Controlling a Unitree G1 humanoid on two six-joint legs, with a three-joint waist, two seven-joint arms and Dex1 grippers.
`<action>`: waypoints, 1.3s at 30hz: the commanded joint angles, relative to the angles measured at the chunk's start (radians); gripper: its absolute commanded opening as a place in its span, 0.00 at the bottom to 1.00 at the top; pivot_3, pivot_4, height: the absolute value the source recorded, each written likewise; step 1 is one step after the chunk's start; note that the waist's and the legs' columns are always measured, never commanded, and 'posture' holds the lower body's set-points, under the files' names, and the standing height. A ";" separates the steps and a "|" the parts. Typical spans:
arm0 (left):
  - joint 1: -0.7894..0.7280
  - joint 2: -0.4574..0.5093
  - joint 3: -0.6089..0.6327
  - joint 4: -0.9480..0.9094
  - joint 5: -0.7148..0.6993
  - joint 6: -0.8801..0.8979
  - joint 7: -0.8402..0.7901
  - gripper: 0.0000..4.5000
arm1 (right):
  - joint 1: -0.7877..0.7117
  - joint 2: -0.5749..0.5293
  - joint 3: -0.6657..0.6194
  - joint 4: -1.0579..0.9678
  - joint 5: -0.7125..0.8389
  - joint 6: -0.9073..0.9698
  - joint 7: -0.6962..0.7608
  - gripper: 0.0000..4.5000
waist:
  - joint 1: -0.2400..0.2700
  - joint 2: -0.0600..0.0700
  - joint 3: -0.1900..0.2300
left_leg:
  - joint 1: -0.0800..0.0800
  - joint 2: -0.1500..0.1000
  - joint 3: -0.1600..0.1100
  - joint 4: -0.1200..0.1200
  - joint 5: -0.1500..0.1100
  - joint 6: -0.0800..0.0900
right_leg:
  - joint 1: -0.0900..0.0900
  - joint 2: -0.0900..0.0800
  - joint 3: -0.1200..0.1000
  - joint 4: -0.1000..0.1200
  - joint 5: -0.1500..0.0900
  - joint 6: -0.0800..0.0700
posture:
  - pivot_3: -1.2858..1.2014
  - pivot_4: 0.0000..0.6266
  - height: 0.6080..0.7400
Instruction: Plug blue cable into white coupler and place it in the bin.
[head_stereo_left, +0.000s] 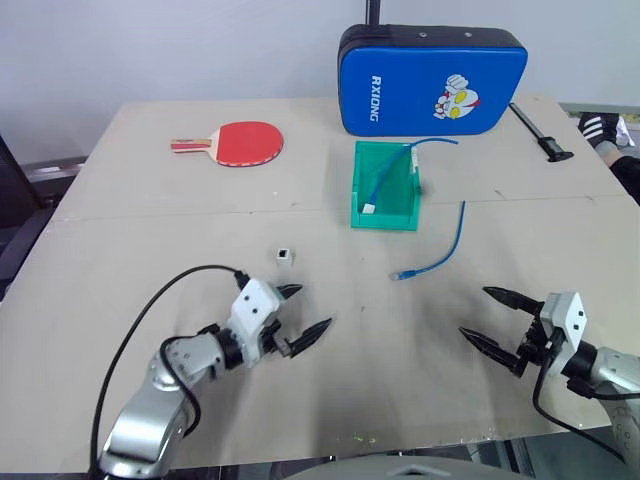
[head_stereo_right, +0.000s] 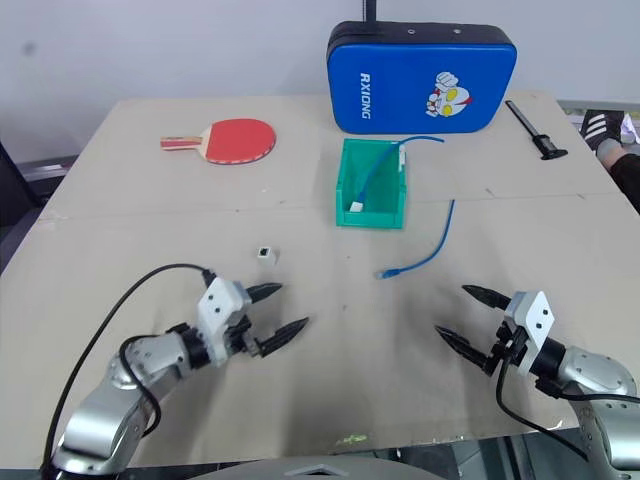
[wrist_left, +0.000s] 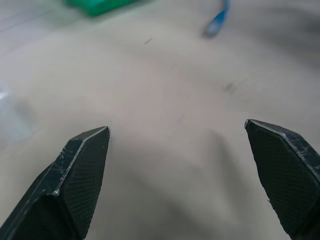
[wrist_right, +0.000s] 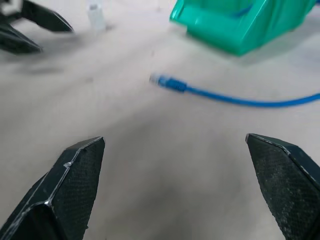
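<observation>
The blue cable (head_stereo_left: 443, 248) lies loose on the table to the right of the green bin (head_stereo_left: 384, 217), its plug (head_stereo_left: 400, 273) pointing left. The white coupler (head_stereo_left: 285, 255) stands alone on the table, left of the plug and just beyond my left gripper (head_stereo_left: 314, 306). That gripper hovers open and empty near the table's front left. My right gripper (head_stereo_left: 475, 311) is open and empty at the front right, nearer to me than the plug (wrist_right: 167, 82). The right wrist view also shows the cable (wrist_right: 240, 100), the coupler (wrist_right: 96, 15) and the bin (wrist_right: 225, 35).
Inside the bin lies another blue cable (head_stereo_left: 388, 172) with a small white piece (head_stereo_left: 369, 208) at its end. A red paddle (head_stereo_left: 240, 143) lies at the back left, a big blue padded case (head_stereo_left: 432, 80) stands behind the bin, and a black tool (head_stereo_left: 540, 135) lies at the back right.
</observation>
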 joint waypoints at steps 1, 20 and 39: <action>-0.194 -0.068 -0.121 0.109 0.007 0.047 -0.039 0.98 | 0.066 0.012 -0.056 -0.076 0.028 -0.027 -0.014 0.99 | 0.009 0.000 0.000 | 0.000 -0.001 0.000 0.000 0.000 0.000 | 0.000 0.000 0.000 0.000 0.000 0.000 | 0.52 0.24 1.00; -0.632 -0.242 -0.419 0.521 0.251 0.024 -0.096 0.93 | 0.134 0.072 -0.061 -0.057 -0.027 -0.107 -0.079 1.00 | 0.005 -0.001 0.000 | 0.002 -0.009 -0.005 0.002 0.000 -0.001 | 0.000 0.004 0.011 0.000 0.001 0.003 | 0.52 0.24 1.00; -0.479 -0.087 -0.368 0.319 0.219 0.110 -0.191 0.01 | 0.083 0.051 -0.029 -0.053 -0.019 -0.065 -0.063 1.00 | -0.005 -0.001 -0.001 | 0.004 -0.009 -0.011 0.002 0.000 -0.001 | 0.000 0.005 0.018 0.001 0.002 0.003 | 0.52 0.24 1.00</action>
